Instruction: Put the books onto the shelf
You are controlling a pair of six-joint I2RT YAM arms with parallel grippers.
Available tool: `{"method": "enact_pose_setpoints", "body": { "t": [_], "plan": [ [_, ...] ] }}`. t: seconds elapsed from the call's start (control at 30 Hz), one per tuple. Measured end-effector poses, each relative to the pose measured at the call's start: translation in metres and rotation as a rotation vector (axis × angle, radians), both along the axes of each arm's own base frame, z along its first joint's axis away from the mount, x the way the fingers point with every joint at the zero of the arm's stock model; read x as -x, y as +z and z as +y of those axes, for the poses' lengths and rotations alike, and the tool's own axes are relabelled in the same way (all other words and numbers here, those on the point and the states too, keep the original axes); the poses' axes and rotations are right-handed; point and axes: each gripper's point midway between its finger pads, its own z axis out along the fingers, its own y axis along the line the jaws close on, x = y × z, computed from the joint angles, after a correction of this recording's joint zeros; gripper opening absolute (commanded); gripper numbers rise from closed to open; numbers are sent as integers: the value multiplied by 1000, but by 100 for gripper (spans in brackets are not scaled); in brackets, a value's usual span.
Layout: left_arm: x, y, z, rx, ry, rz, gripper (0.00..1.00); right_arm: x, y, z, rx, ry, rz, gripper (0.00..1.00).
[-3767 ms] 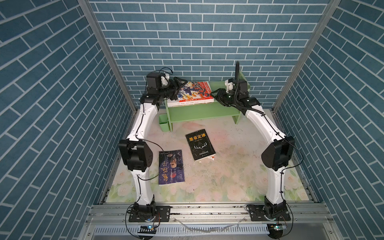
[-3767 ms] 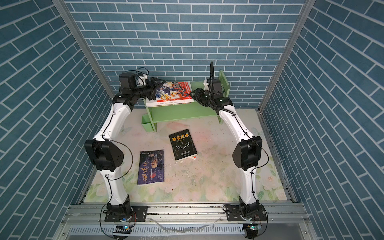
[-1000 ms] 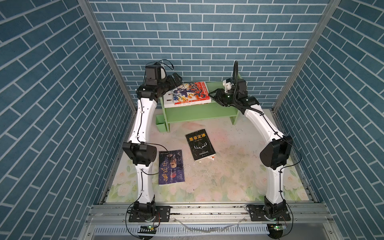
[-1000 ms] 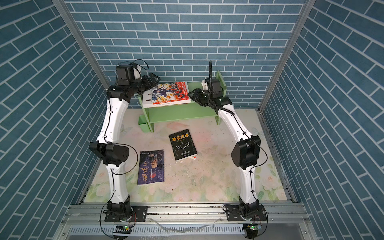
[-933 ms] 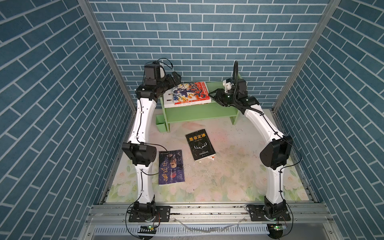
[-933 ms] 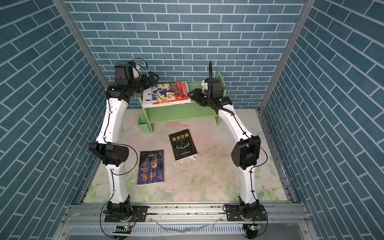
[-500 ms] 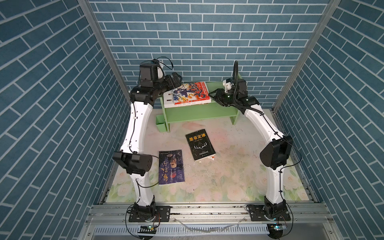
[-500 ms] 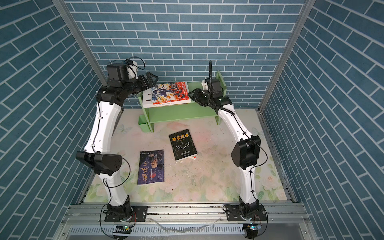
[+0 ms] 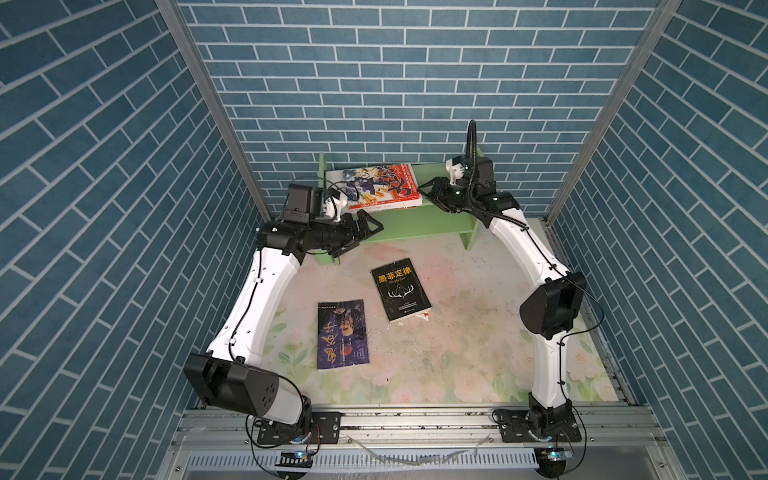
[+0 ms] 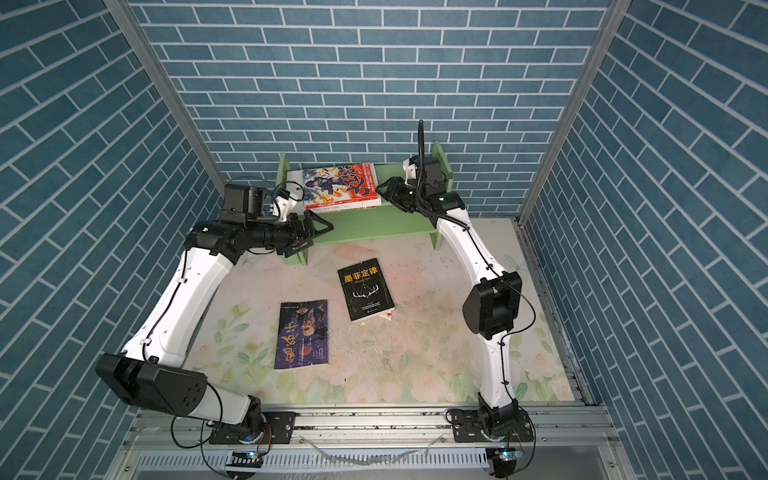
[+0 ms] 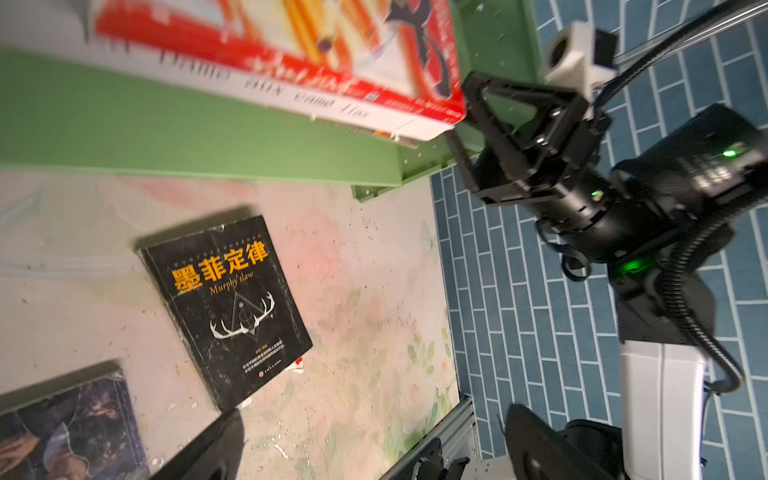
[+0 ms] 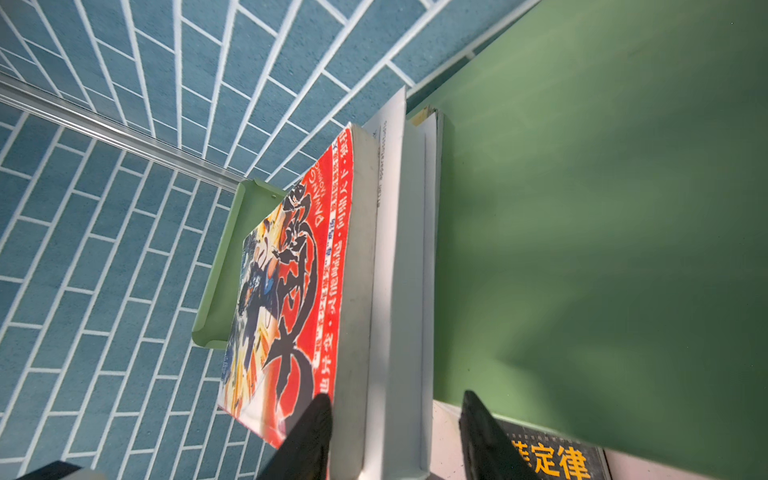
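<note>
The light-green shelf stands against the back wall. A stack of books with a red illustrated cover lies flat on its top tier. My right gripper straddles the stack's right end. One finger lies on the red cover, and a slit of floor shows between the other finger and the stack. My left gripper hangs wide open and empty before the shelf's left leg. A black book with antlers and a dark blue book lie on the floor.
A floral mat covers the floor between blue brick walls. An aluminium rail with both arm bases runs along the front. A small red-and-white scrap sticks out under the black book's near corner.
My left arm has swung away from the stack's left end and dropped, its elbow sinking toward the front left. The right arm and the books have not moved.
</note>
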Motion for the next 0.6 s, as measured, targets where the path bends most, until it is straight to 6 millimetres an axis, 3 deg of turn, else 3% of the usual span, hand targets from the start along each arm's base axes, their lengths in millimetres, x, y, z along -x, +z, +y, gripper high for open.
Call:
{"method": "enact_pose_setpoints", "body": {
  "t": [0.07,0.33,0.6],
  "plan": [
    [-7,-5,-1,10,12,6,100,0,0,0,1,0,-1,51],
    [-59,19,-12,80,42,-109,100,0,0,0,2,-1,0,51],
    [-89,20,-18,90,53,-121,100,-1,0,0,2,-4,-1,51]
  ]
}}
